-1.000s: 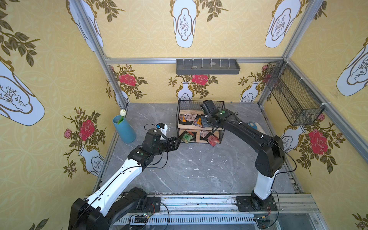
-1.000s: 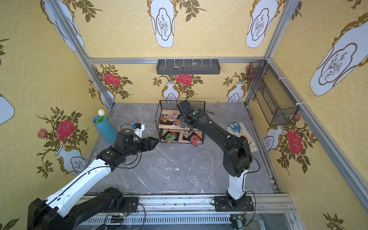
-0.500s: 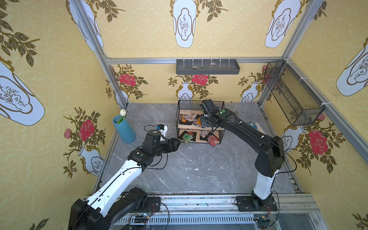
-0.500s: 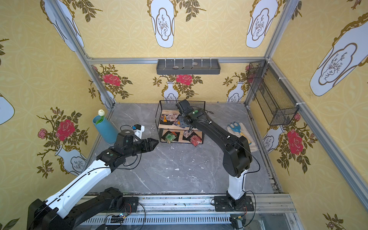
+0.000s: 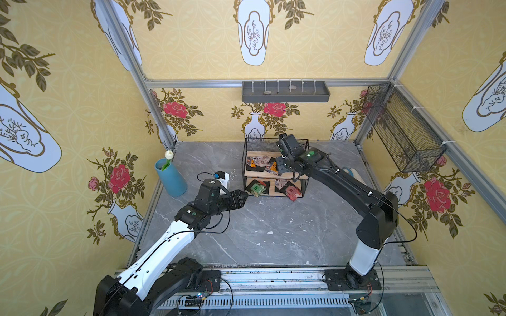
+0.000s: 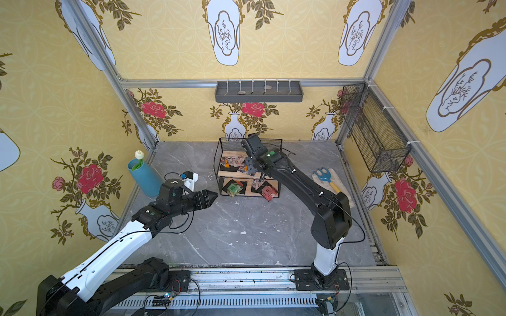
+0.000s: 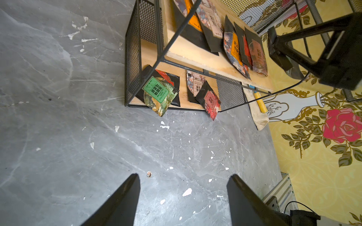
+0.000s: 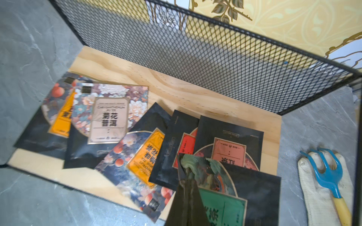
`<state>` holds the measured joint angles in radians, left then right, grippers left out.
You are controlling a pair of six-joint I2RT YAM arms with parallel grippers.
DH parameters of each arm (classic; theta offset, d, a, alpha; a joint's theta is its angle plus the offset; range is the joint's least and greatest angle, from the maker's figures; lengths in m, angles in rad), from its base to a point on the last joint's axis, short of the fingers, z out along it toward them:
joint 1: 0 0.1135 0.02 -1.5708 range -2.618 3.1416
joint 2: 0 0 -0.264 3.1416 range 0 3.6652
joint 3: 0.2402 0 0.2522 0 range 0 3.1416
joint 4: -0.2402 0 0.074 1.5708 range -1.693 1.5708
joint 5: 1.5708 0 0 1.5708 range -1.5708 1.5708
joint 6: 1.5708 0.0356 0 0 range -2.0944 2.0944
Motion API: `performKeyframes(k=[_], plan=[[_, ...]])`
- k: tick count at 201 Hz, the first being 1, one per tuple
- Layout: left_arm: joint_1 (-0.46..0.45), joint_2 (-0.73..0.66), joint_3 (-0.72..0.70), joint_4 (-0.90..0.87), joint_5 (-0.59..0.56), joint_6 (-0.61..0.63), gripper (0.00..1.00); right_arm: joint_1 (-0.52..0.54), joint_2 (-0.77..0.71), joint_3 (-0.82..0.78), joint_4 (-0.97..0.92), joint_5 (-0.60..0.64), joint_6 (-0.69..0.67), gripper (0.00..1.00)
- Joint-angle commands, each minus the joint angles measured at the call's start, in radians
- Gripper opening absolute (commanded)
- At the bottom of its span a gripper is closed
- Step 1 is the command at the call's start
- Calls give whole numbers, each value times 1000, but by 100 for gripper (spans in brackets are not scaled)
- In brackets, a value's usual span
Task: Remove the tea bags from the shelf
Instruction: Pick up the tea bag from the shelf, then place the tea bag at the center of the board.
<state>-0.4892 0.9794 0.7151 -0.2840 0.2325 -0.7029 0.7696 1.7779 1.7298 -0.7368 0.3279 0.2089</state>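
Though close to the left wall in both top views, upright and apart from the rest: blue vase point(image 5: 172, 179) point(image 6: 145, 177) with a white flower, on the grey table point(image 5: 273, 232). Right of it, left gripper point(image 5: 244, 197), well above the table, aimed at the shelf point(image 7: 188, 52) without touching it; fingers point(image 7: 121, 201) spread wide, holding nothing. At frame centre, near the back wall, two-tier shelf of black wire and mesh, tea bags point(image 8: 109, 117) fanned and overlapping across the upper wooden board, more on the lower board. At the lower board's front edge, overhanging toward the table: green tea bag point(image 7: 156, 94) at left, red tea bag point(image 7: 211, 103) at right. Over the upper board's right end, right gripper point(image 8: 182, 166), fingers point(image 8: 188, 195) pressed together, pinching a green-printed tea bag point(image 8: 221, 205) above its neighbours. Further right on the table, blue hand rake point(image 6: 324, 174) with yellow handle, lying on a white glove point(image 8: 313, 195). High on the right wall, long black wire-mesh basket point(image 5: 402, 131).
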Motion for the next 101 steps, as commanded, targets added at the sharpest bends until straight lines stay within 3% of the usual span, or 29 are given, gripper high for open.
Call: performKeyframes(k=[1,101], plan=[[1,5,-5,19,10,-9,79,26,-44,-20,11,32,-9,0],[-44,28,-17,38,22,-20,79,110,-331,-330,-11,35,168,0]])
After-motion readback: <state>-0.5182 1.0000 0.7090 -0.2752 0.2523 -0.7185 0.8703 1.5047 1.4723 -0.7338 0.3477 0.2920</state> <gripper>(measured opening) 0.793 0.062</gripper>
